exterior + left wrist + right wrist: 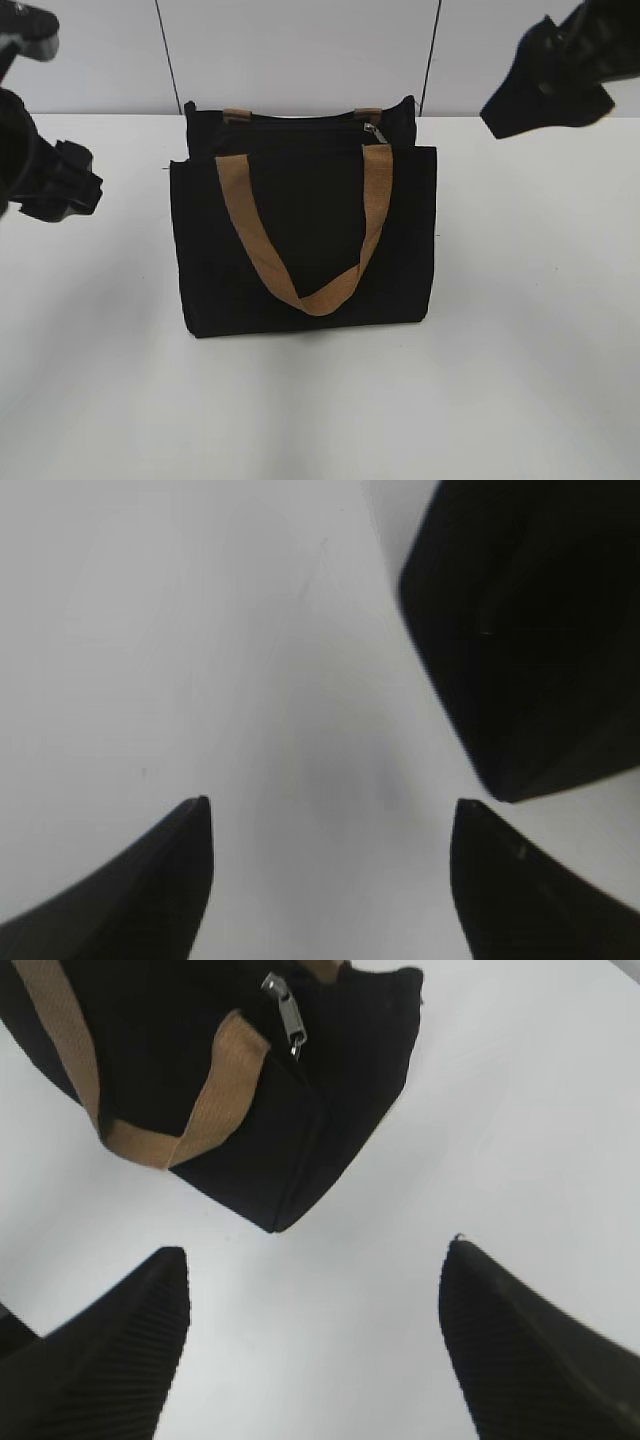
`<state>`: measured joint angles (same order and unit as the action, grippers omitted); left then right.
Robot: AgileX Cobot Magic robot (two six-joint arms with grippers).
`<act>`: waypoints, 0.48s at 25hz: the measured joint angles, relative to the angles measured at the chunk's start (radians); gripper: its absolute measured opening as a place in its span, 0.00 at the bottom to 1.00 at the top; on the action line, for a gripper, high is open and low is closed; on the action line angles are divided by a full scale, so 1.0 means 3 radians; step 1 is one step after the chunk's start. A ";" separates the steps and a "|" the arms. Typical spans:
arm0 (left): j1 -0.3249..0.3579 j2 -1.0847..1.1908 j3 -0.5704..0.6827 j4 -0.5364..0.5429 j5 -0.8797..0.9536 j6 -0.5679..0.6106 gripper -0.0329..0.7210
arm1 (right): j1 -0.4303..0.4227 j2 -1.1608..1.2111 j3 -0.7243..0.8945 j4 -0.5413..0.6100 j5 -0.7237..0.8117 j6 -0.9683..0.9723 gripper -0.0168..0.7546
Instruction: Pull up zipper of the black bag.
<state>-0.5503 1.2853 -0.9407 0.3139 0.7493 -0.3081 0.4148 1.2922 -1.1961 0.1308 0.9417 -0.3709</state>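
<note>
The black bag (pixel 300 235) stands upright on the white table, its front tan handle hanging down over the front panel. The zipper runs along its top edge; its silvery pull tab (pixel 376 133) sits near the right end and also shows in the right wrist view (pixel 285 1015). My left gripper (pixel 330 820) is open and empty over bare table, left of the bag, whose corner (pixel 520 630) shows at upper right. My right gripper (pixel 315 1260) is open and empty, above the table to the right of the bag (pixel 300 1110). In the exterior view the left arm (pixel 45 180) and right arm (pixel 550 80) hang at the sides.
The white table (pixel 520 330) spreads around the bag on all sides. A pale panelled wall (pixel 300 50) stands just behind the bag.
</note>
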 joint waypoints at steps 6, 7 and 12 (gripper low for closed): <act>-0.0057 -0.0791 0.0048 -0.0705 0.0841 0.0579 0.80 | 0.0000 -0.0871 0.0781 -0.0003 0.0155 0.0160 0.78; -0.0058 -0.0922 0.0120 -0.0779 0.0935 0.0613 0.80 | 0.0000 -0.1056 0.0882 -0.0003 0.0244 0.0206 0.78; -0.0058 -0.1925 0.0581 -0.0918 0.1200 0.0781 0.80 | 0.0000 -0.2121 0.1381 -0.0010 0.0685 0.0459 0.78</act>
<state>-0.5676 0.7079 -0.7665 0.0386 1.1094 -0.0739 0.4148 0.6558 -0.7818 0.1279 1.1471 -0.2332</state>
